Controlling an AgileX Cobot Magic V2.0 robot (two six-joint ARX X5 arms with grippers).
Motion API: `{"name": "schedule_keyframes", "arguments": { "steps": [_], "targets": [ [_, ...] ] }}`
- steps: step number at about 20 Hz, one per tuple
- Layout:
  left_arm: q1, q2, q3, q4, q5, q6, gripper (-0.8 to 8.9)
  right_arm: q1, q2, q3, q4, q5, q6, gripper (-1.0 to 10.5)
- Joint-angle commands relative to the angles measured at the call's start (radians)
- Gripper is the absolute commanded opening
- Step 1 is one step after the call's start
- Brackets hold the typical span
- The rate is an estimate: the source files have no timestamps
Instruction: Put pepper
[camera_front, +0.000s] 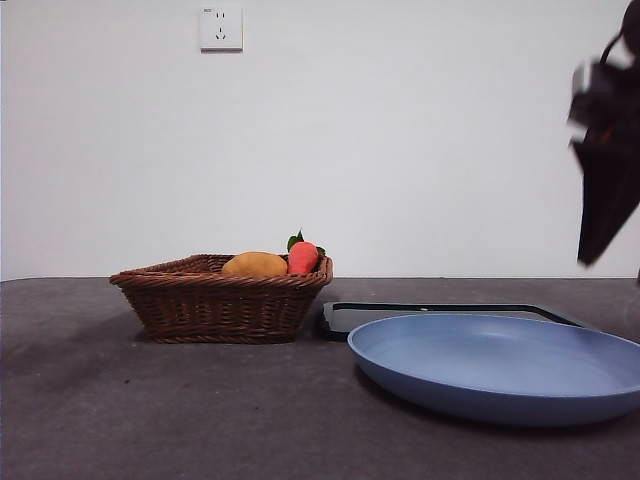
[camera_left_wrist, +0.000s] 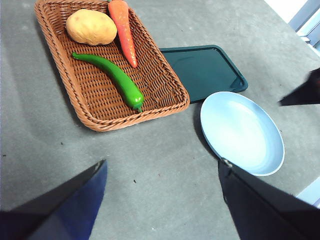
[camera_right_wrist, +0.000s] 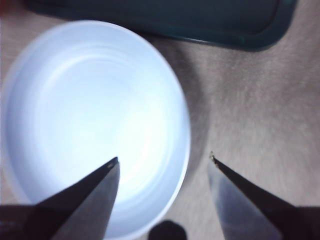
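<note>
Inside the wicker basket (camera_left_wrist: 100, 117) your pepper (camera_left_wrist: 112, 77) lies diagonally, close to the carrot (camera_left_wrist: 124, 31) and potato (camera_left_wrist: 91, 27), so a careless reach could nudge or grab a neighbour. It is long, glossy green, curved and tapered. Both the left gripper (camera_left_wrist: 162, 170) and, above the blue plate (camera_right_wrist: 60, 75), the right gripper gape wide, empty.

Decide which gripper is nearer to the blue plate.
Right. The right gripper hangs open directly above the blue plate's rim; the left gripper hovers open over bare table beside the wicker basket, farther off.
</note>
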Motion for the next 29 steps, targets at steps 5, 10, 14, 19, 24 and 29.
{"name": "schedule_keyframes", "arguments": {
  "steps": [5,10,14,19,24,29],
  "targets": [
    [-0.002,0.003,0.015,0.005,0.008,0.007,3.88,0.003,0.177,0.014,0.056,0.002,-0.023,2.5],
    [-0.002,0.003,0.015,0.005,0.007,0.007,3.88,0.01,0.225,0.014,0.06,-0.004,-0.023,0.8],
    [-0.003,0.003,0.015,0.006,0.004,-0.003,3.88,0.009,0.232,0.014,0.06,-0.003,-0.012,0.0],
    [-0.048,0.023,0.021,0.051,-0.055,-0.048,3.88,0.009,0.148,0.014,0.046,-0.005,0.026,0.0],
    [-0.186,0.205,0.102,0.08,-0.19,-0.069,3.88,0.007,-0.085,0.014,-0.007,-0.002,0.043,0.0],
    [-0.319,0.5,0.273,0.152,-0.335,-0.1,3.88,0.007,-0.3,0.014,-0.062,-0.001,0.076,0.0]
  ]
}}
